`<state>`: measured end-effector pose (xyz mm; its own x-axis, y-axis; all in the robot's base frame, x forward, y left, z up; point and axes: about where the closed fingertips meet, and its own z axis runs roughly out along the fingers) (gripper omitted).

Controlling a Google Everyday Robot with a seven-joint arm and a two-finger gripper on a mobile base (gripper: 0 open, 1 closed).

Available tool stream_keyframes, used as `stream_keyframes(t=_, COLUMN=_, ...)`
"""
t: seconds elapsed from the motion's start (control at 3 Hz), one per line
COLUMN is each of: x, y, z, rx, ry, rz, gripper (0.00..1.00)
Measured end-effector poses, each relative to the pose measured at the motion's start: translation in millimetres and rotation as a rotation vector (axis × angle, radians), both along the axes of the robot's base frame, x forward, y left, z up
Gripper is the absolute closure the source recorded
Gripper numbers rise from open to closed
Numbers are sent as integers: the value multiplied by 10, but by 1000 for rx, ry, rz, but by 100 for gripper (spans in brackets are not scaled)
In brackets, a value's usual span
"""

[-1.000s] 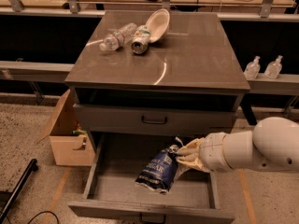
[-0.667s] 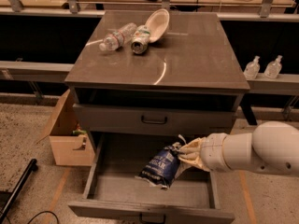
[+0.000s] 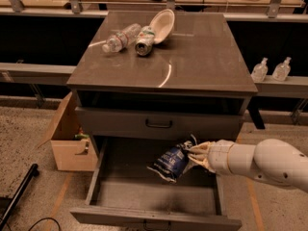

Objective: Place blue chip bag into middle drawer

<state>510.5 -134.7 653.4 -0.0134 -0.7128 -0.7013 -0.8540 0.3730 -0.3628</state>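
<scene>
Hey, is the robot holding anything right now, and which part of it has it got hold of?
Yes: the gripper, over the open middle drawer, holds the blue chip bag by its upper right end.

Arm [image 3: 275, 163]: smooth white shell, fat and rounded, no cables showing. Wrist [image 3: 222, 157]: shorter cylindrical segment, off-white, with thin dark seam rings. Gripper [image 3: 193, 152], above the right half of the middle drawer [image 3: 154, 219]: cream-tan, two short tapered fingers [image 3: 200, 148], matte finish.
</scene>
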Motion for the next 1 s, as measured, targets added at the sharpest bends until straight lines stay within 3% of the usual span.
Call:
stream_keyframes(t=0.67, x=169, y=152, z=-701, rx=90, ry=25, rz=-8, gripper=100)
stream_keyframes(t=1.0, x=231, y=256, z=-1006, rx=90, ry=23, rz=-9, gripper=100)
